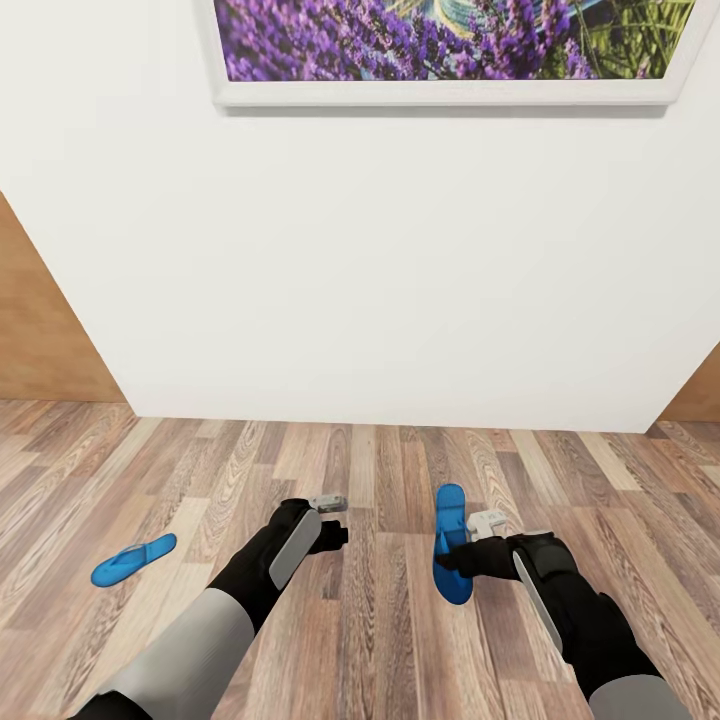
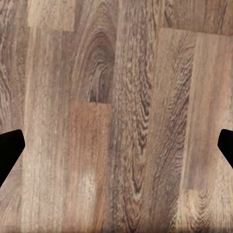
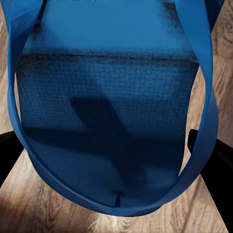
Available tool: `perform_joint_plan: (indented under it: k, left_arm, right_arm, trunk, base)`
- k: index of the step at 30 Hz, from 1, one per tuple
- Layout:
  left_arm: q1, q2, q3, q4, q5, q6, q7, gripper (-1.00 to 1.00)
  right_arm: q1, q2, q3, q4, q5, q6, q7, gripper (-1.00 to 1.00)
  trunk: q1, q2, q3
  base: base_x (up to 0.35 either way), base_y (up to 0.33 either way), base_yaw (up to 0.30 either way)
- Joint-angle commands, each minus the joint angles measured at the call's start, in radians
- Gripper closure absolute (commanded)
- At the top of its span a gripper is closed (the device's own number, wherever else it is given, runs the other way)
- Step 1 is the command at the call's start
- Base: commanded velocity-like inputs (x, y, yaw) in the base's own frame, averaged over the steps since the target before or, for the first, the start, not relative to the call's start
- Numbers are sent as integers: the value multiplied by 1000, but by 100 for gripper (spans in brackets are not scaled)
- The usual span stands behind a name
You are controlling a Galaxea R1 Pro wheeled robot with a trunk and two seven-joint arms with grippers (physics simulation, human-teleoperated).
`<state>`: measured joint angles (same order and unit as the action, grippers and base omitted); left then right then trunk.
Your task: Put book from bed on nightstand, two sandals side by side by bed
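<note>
Ahead of me are my two targets, well apart. Held in my right gripper [image 1: 462, 545], off the plank floor, one sandal [image 1: 450, 545] has its long axis running away from me toward the white wall [image 1: 380, 280]; it seems tilted rather than level, though the head view is too small for me to be sure. The other sandal [image 1: 133, 560] rests flat on the boards out to my left, its long axis slanting, the farther end pointing right and away from me, the thong strap near the nearer end.

My right wrist view gives me what the head view cannot: the first sandal [image 3: 107, 111] close up, its textured blue sole and looping strap between my two dark fingers [image 3: 9, 155], which stand apart at either side of it. I see no brand mark or lettering on either sandal.

My left gripper [image 1: 328, 505] hangs over bare planks, well clear of both sandals. Its wrist view looks straight down on the wood grain [image 2: 116, 116], with one dark fingertip [image 2: 8, 150] at each edge of the frame, so those fingers are spread wide with nothing between them.

High on the wall hangs a white-framed lavender picture [image 1: 450, 45]. Brown wood shows at both sides of the wall.
</note>
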<state>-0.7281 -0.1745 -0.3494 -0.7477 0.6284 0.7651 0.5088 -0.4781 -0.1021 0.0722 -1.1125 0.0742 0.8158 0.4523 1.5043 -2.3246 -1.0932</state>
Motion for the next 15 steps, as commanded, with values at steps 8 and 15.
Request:
perform_joint_plan:
  k: [8, 15]
  left_arm:
    - [-1, 0, -1, -1, 10, 2, 10, -100]
    - [-1, 0, -2, -1, 10, 2, 10, -100]
  right_arm:
    - [-1, -1, 1, -1, 7, 3, 6, 100]
    - [-1, -1, 1, -1, 7, 3, 6, 100]
  trunk:
    - [0, 0, -1]
    - [0, 0, -1]
  base:
    - [54, 0, 0]
    - [117, 0, 0]
